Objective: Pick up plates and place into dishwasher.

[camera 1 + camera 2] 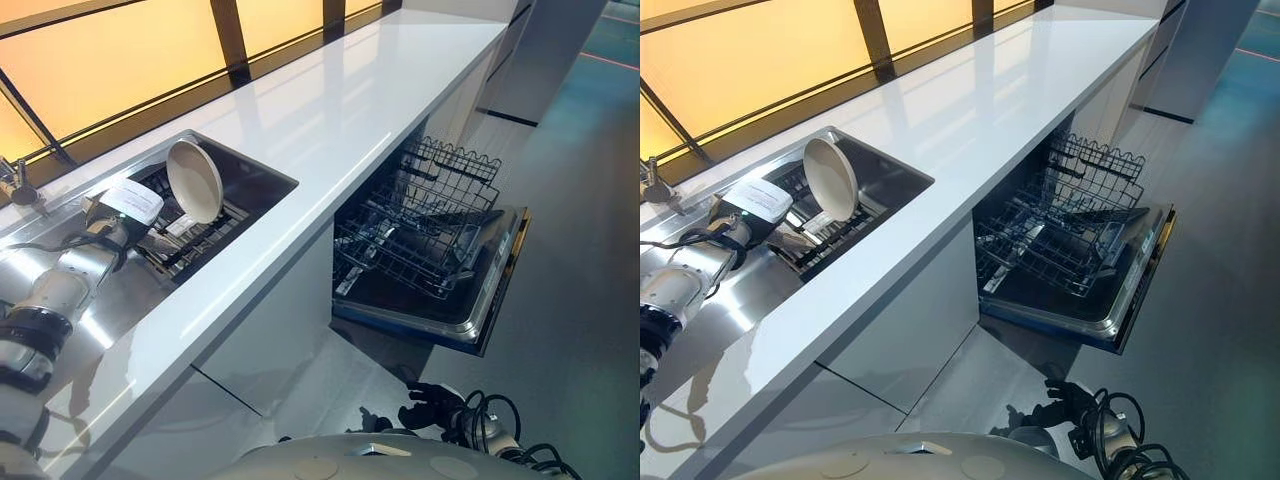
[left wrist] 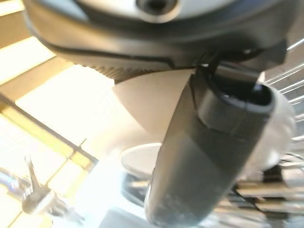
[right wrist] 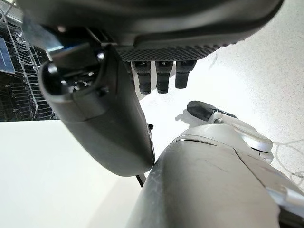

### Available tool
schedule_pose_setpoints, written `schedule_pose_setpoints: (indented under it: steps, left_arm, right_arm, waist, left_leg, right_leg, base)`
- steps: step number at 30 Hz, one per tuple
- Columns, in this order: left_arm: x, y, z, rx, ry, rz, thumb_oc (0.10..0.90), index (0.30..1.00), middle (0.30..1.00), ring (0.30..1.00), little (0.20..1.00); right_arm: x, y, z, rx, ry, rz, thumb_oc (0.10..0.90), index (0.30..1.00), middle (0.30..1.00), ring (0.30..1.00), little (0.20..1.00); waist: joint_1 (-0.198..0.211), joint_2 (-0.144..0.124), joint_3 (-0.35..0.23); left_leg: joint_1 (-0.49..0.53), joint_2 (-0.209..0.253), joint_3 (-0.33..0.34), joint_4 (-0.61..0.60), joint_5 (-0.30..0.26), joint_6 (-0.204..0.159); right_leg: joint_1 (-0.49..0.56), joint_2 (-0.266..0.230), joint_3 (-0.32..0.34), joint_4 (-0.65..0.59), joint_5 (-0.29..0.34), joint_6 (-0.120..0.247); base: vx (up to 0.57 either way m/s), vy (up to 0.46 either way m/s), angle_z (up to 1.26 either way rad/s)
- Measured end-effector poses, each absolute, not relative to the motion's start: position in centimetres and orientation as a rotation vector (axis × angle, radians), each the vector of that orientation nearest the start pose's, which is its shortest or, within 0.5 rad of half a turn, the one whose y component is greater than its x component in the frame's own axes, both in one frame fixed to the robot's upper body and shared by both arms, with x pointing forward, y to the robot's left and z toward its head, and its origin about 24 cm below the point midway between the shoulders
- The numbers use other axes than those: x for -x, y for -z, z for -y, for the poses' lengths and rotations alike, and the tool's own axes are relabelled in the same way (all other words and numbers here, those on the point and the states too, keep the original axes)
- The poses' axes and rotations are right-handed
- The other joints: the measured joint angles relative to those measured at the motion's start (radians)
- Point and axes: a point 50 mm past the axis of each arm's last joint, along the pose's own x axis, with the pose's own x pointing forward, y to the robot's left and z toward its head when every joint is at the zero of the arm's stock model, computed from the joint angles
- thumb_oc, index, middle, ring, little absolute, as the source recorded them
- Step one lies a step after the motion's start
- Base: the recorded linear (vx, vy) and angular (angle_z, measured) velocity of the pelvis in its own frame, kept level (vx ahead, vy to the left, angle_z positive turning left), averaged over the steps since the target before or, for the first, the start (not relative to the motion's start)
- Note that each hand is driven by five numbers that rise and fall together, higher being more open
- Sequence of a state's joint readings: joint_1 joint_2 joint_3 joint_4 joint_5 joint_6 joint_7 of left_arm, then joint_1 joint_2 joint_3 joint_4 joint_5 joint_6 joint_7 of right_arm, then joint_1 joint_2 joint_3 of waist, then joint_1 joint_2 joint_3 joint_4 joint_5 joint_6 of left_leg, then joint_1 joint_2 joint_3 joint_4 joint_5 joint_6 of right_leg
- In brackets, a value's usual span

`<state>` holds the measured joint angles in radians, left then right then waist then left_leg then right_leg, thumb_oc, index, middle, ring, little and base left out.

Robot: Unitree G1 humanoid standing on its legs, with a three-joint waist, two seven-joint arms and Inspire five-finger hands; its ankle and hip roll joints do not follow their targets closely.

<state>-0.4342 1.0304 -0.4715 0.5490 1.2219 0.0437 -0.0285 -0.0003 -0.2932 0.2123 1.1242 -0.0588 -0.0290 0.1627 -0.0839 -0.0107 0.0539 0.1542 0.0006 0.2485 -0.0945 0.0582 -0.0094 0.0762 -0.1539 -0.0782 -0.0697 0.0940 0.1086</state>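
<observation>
Cream ceramic catches the amber window light: a plate (image 1: pixel 194 180) stands on edge in the dish rack (image 1: pixel 205 240) of a steel sink (image 1: pixel 262 178), its face turned toward the room, its long axis running nearly upright. The left robot hand (image 1: pixel 122 215) sits just beside it at about eight o'clock; in the wrist view its thumb (image 2: pixel 209 156) lies against the plate's pale rim, but I cannot tell whether the fingers are closed round it. A second pale dish (image 2: pixel 142 159) shows low in the rack past the thumb. The right robot hand (image 3: pixel 159 76) hangs low near the floor, fingers spread, holding nothing, well apart from the sink, so the left arm is plainly the nearer one.

From the plate, the open dishwasher (image 1: pixel 470 310) lies toward four o'clock, below the glossy white table (image 1: pixel 330 110), its wire baskets (image 1: pixel 425 230) pulled out over the lowered door. Grey floor (image 1: pixel 580 200) runs beyond. The lift will likely need to clear the table's front edge before descending.
</observation>
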Motion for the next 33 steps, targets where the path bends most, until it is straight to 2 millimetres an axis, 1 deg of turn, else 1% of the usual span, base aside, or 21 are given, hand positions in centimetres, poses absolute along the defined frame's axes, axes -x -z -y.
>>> schedule_pose_setpoints:
  steps: [3,6,11,14,18,20,21,23,24,26,28,30,33]
  left_arm:
    - [-30.0,-10.2,-34.8,-2.362,0.144,-0.375,0.100,0.300,0.300,0.300,0.200]
    - [-29.9,-10.3,-35.2,-2.346,0.117,-0.372,0.100,0.300,0.300,0.300,0.200]
    - [-30.3,-11.1,-35.1,-2.199,0.046,-0.333,0.100,0.300,0.300,0.300,0.200]
    - [-30.9,-12.4,-34.4,-2.099,0.006,-0.266,0.100,0.300,0.300,0.300,0.200]
    - [-31.2,-14.8,-32.5,-1.975,-0.022,-0.118,0.100,0.300,0.300,0.300,0.200]
    - [-31.2,-16.4,-31.4,-1.870,-0.067,-0.022,0.100,0.300,0.300,0.300,0.200]
    - [-30.7,-17.3,-31.2,-1.803,-0.104,0.030,0.100,0.300,0.300,0.300,0.200]
    - [-30.2,-18.8,-31.0,-1.703,-0.164,0.123,0.100,0.300,0.300,0.300,0.200]
    - [-30.0,-19.2,-31.0,-1.676,-0.179,0.145,0.100,0.300,0.300,0.300,0.200]
    - [-29.3,-20.6,-31.2,-1.583,-0.243,0.220,0.100,0.300,0.300,0.300,0.200]
    - [-28.5,-22.0,-31.4,-1.503,-0.299,0.284,0.100,0.300,0.300,0.300,0.200]
    - [-27.7,-22.6,-31.9,-1.429,-0.336,0.323,0.100,0.300,0.300,0.300,0.200]
    - [-26.9,-22.7,-32.4,-1.367,-0.358,0.345,0.100,0.300,0.300,0.300,0.200]
  right_arm:
    - [-11.1,15.2,23.3,0.340,-0.207,-1.147,0.800,0.900,0.900,0.900,0.900]
    - [-11.0,15.2,23.4,0.340,-0.206,-1.150,0.800,0.900,0.900,0.900,0.900]
    - [-10.6,15.3,23.4,0.339,-0.206,-1.161,0.800,0.900,0.900,0.900,0.900]
    - [-10.3,15.3,23.5,0.340,-0.203,-1.163,0.800,0.900,0.900,0.900,0.900]
    - [-10.5,15.0,23.1,0.330,-0.216,-1.108,0.800,0.900,0.900,0.900,0.900]
    - [-11.0,14.4,22.1,0.293,-0.238,-1.043,0.800,0.900,0.900,0.900,0.900]
    - [-11.5,14.0,21.5,0.274,-0.267,-0.999,0.800,0.900,0.900,0.900,0.900]
    - [-12.1,13.3,20.5,0.231,-0.314,-0.924,0.800,0.900,0.900,0.900,0.900]
    - [-12.4,13.1,20.3,0.229,-0.327,-0.906,0.800,0.900,0.900,0.900,0.900]
    - [-13.1,12.2,19.5,0.213,-0.361,-0.838,0.800,0.900,0.900,0.900,0.900]
    - [-14.1,10.8,19.0,0.203,-0.369,-0.750,0.800,0.900,0.900,0.900,0.900]
    - [-15.2,9.4,18.8,0.183,-0.350,-0.663,0.800,0.900,0.900,0.900,0.900]
    - [-16.7,7.5,18.9,0.184,-0.288,-0.549,0.800,0.900,0.900,0.900,0.900]
  waist:
    - [-0.001,0.000,0.000]
    - [0.001,-0.002,-0.002]
    - [0.019,-0.007,-0.006]
    - [0.028,-0.009,-0.008]
    - [0.042,-0.015,-0.006]
    - [0.056,-0.021,-0.003]
    - [0.054,-0.023,-0.002]
    - [0.054,-0.024,-0.002]
    - [0.053,-0.024,-0.002]
    - [0.054,-0.024,-0.003]
    - [0.056,-0.026,-0.002]
    - [0.054,-0.026,-0.002]
    - [0.054,-0.027,-0.002]
  left_leg:
    - [0.006,0.003,0.013,0.000,-0.001,0.000]
    - [0.007,0.005,0.015,0.000,-0.001,0.001]
    - [0.006,0.012,0.014,0.000,-0.002,-0.001]
    - [0.007,0.013,0.003,0.000,-0.002,-0.002]
    - [0.005,0.012,-0.006,0.000,-0.002,-0.003]
    - [0.002,0.015,-0.007,0.000,-0.002,-0.005]
    - [0.001,0.017,-0.006,0.000,-0.006,-0.012]
    - [0.001,0.019,-0.006,0.000,-0.006,-0.014]
    - [0.000,0.019,-0.006,0.000,-0.006,-0.014]
    - [-0.007,0.019,-0.006,0.000,-0.006,-0.015]
    - [-0.013,0.019,-0.005,0.000,-0.005,-0.015]
    - [-0.011,0.018,-0.006,0.000,-0.005,-0.014]
    - [-0.010,0.018,-0.005,0.000,-0.002,-0.009]
  right_leg:
    - [0.000,0.003,0.011,-0.002,0.001,-0.001]
    - [0.000,0.005,0.013,-0.006,0.001,-0.001]
    - [0.005,0.009,0.010,-0.017,0.005,-0.007]
    - [0.015,0.010,-0.002,-0.018,0.006,-0.008]
    - [0.018,0.010,-0.015,-0.019,0.005,-0.007]
    - [0.017,0.010,-0.017,-0.020,0.005,-0.007]
    - [0.015,0.010,-0.017,-0.024,0.005,-0.007]
    - [0.015,0.010,-0.018,-0.024,0.005,-0.007]
    - [0.014,0.010,-0.018,-0.024,0.004,-0.006]
    - [0.003,0.010,-0.019,-0.024,0.001,-0.002]
    - [-0.001,0.011,-0.021,-0.024,0.005,-0.008]
    - [0.000,0.016,-0.021,-0.024,0.005,-0.008]
    - [0.000,0.017,-0.021,-0.023,0.005,-0.008]
  base:
    - [0.01,-0.004,-0.11]
    - [0.00,-0.003,-0.02]
    - [0.00,0.000,0.00]
    - [0.01,-0.020,0.10]
    - [0.01,-0.043,0.08]
    - [0.01,-0.071,0.02]
    - [0.00,-0.059,0.00]
    - [0.00,-0.056,-0.01]
    - [0.00,-0.052,-0.01]
    - [0.00,-0.043,-0.02]
    - [0.01,-0.039,-0.01]
    - [0.00,0.000,0.00]
    - [0.00,0.000,0.00]
